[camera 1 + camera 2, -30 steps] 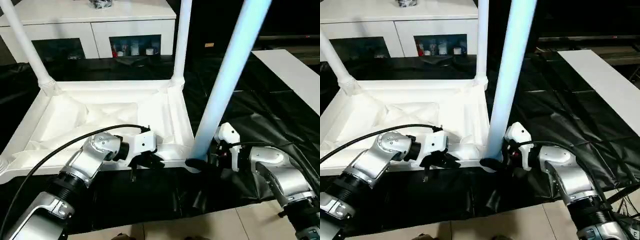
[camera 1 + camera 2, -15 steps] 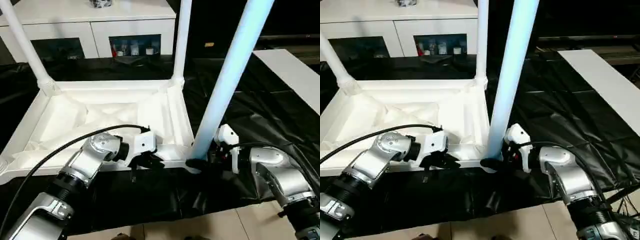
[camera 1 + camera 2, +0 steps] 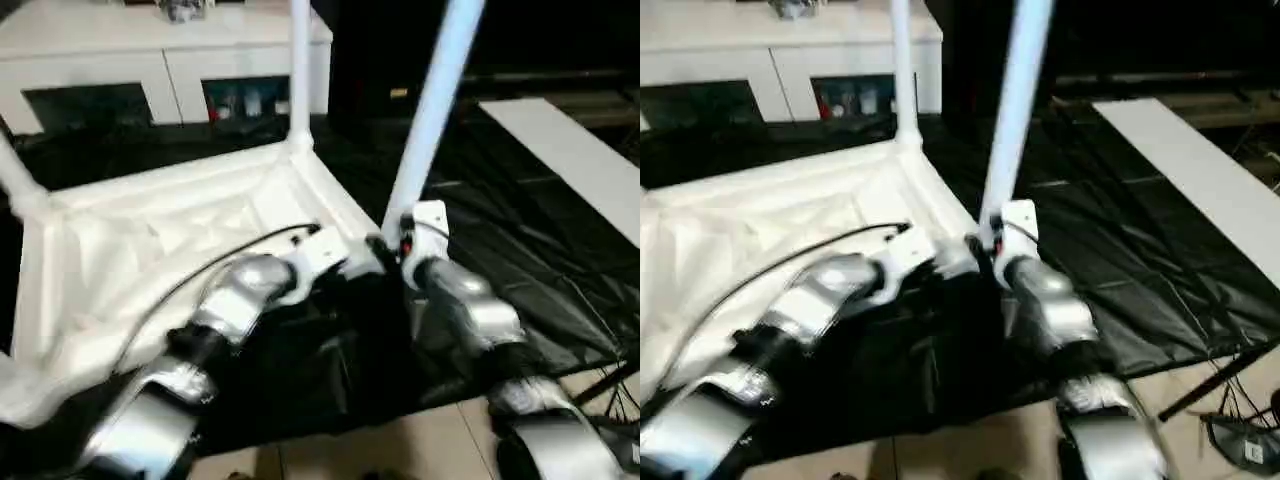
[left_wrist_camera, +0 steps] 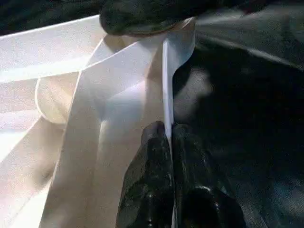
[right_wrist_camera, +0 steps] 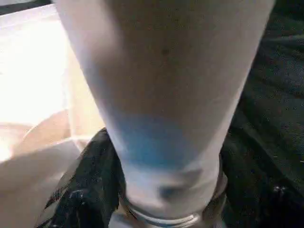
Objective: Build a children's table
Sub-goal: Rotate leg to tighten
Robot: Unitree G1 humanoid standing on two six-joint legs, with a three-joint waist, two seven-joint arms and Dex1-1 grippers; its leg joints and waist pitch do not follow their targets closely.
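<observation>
The table top [image 3: 150, 240] lies upside down on black sheeting [image 3: 520, 250], ribbed underside up. All positions below are given relative to it.

Legs: one leg [image 3: 298, 70] stands upright in the far corner socket. Another [image 3: 15, 175] rises from the far corner at the robot's left. A third leg [image 3: 432, 110] stands at the near corner on the robot's right, leaning slightly; the right wrist view shows its thick end [image 5: 161, 156] at the socket [image 5: 161, 216]. Whether it is fully seated cannot be told.

Right gripper [image 3: 385, 250]: sits at that same corner, its black fingers [image 5: 90, 180] set on either side of the leg's base. The jaws stand fairly wide, about the leg's thickness. Judged purpose: to steady and guide the leg into its socket.

Left gripper [image 4: 171, 142]: closed narrow, pinching the thin upright rim [image 4: 166, 80] of the top near that corner. Judged purpose: to brace the top against the push of insertion.

Beyond the far edge stands a white cabinet [image 3: 170, 60] with glass doors. A white board [image 3: 570, 150] lies well off to the robot's right.
</observation>
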